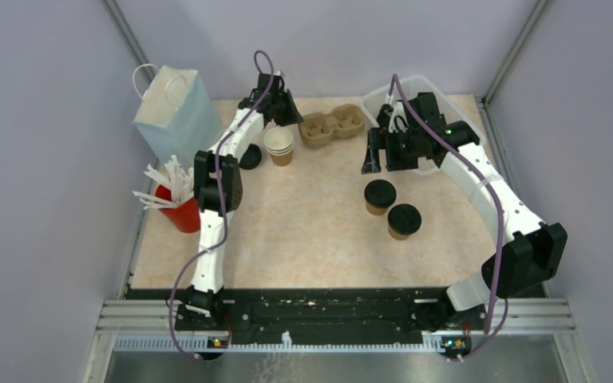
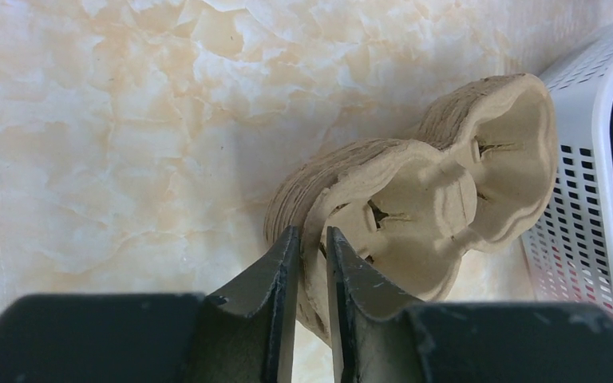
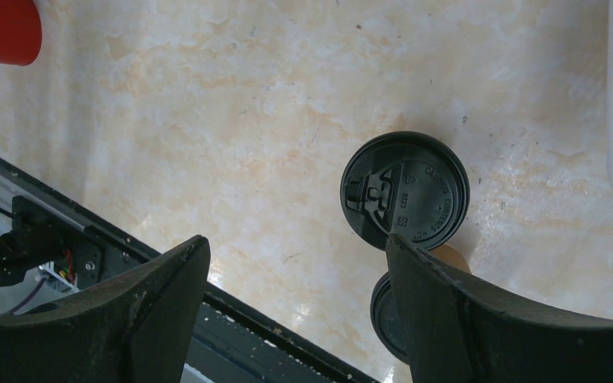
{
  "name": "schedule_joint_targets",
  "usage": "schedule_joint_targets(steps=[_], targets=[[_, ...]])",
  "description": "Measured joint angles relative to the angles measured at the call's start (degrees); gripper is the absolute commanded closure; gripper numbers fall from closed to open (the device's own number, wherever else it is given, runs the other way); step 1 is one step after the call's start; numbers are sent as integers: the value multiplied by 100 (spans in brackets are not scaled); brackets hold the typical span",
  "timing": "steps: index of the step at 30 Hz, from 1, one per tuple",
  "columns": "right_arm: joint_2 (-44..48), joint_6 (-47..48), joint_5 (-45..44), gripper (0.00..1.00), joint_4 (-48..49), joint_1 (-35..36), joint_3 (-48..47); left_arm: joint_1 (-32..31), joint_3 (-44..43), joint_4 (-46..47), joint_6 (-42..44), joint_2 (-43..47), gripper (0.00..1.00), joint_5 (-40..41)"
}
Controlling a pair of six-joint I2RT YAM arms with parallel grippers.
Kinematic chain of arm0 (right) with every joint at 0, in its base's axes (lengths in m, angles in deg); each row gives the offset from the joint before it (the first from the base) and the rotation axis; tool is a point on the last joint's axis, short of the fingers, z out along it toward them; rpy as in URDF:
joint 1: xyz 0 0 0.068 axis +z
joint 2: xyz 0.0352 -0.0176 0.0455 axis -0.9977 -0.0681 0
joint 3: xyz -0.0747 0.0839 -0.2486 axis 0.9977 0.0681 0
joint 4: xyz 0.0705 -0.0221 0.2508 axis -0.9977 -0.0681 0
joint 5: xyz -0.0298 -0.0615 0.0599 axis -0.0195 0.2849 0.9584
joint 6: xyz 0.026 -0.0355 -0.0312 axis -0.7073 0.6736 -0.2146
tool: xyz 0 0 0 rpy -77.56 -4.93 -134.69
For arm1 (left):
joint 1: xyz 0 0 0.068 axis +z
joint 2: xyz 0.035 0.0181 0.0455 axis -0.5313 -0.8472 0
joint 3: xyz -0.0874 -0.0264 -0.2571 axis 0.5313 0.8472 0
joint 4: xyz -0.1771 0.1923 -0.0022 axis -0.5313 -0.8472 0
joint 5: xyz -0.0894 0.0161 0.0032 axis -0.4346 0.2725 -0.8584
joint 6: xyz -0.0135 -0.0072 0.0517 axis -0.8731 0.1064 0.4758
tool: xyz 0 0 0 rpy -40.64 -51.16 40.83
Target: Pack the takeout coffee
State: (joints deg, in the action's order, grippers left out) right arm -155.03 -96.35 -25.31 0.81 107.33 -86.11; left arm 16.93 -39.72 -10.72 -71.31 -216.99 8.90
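Observation:
Two kraft-brown takeout coffee cups with black lids stand side by side on the table, one (image 1: 380, 195) just behind the other (image 1: 404, 221). My right gripper (image 1: 379, 155) hangs open above and behind them. In its wrist view, one lid (image 3: 405, 190) shows in full beside the right finger. The other lid (image 3: 383, 311) is partly hidden behind that finger. My left gripper (image 2: 311, 235) is shut on the left rim of the brown two-hole cardboard carrier (image 2: 447, 183), which lies at the back of the table (image 1: 333, 126).
A short stack of open, lidless paper cups (image 1: 279, 145) and a loose black lid (image 1: 249, 156) sit by the left arm. A pale blue paper bag (image 1: 172, 112) stands back left. A red cup of white sticks (image 1: 179, 209) is at the left edge and a white basket (image 1: 427, 92) back right.

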Motion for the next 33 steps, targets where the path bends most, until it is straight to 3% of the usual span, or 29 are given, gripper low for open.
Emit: schedule_joint_targets(steps=[4,9,16,24,33], targets=[[0,-2,0,19,0,0,0,0,0,-17,42,-7,73,37],[0,-2,15,19,0,0,0,-9,0,-42,122,-7,76,96],[0,-2,20,19,0,0,0,-57,-160,-195,304,-50,100,219],[0,-2,22,19,0,0,0,-85,-247,-181,269,-50,100,262],[81,-2,17,18,0,0,0,-55,-439,-348,-702,125,100,170]])
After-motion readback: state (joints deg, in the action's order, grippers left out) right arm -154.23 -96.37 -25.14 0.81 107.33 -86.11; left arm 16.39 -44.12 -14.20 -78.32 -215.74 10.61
